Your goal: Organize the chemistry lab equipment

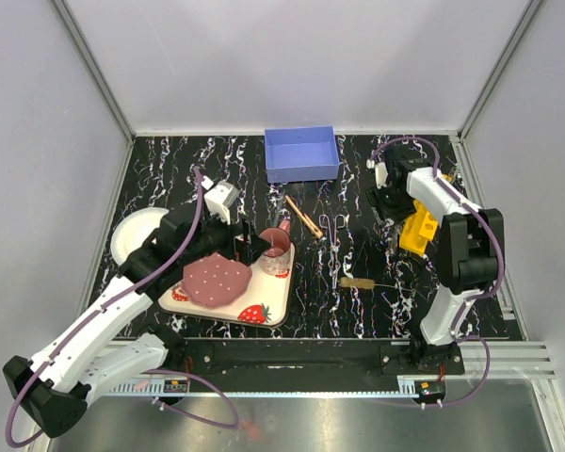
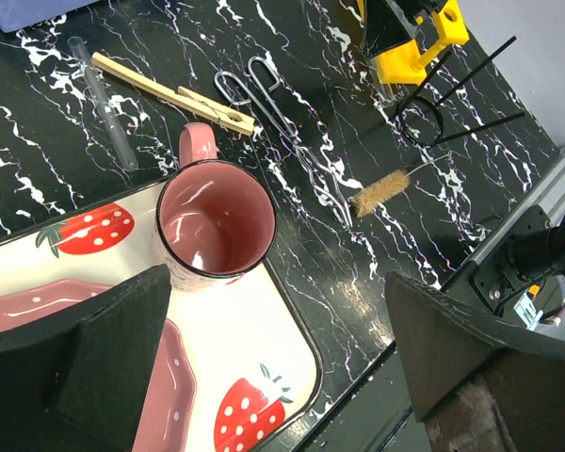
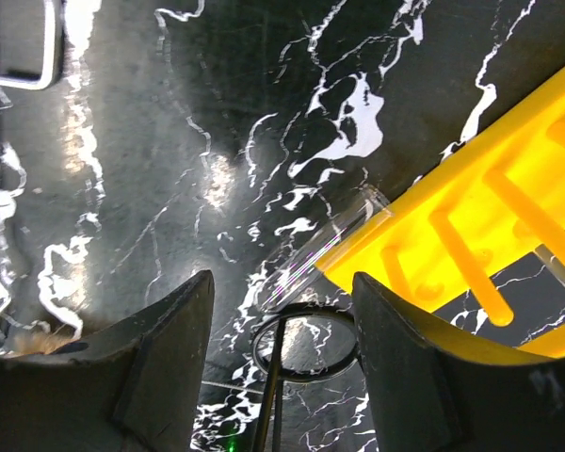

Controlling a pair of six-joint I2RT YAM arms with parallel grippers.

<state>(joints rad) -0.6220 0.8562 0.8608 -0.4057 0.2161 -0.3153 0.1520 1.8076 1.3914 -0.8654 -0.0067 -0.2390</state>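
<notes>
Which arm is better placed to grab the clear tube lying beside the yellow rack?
Right. Its open gripper hangs right over the clear tube beside the yellow rack; the left gripper is across the table, above the strawberry tray.

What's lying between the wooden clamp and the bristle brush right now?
The metal scissor-like forceps lie between the wooden clamp and the bristle brush. The left wrist view shows this most clearly.

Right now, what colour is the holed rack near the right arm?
Bright yellow. The rack shows best in the right wrist view.
</notes>
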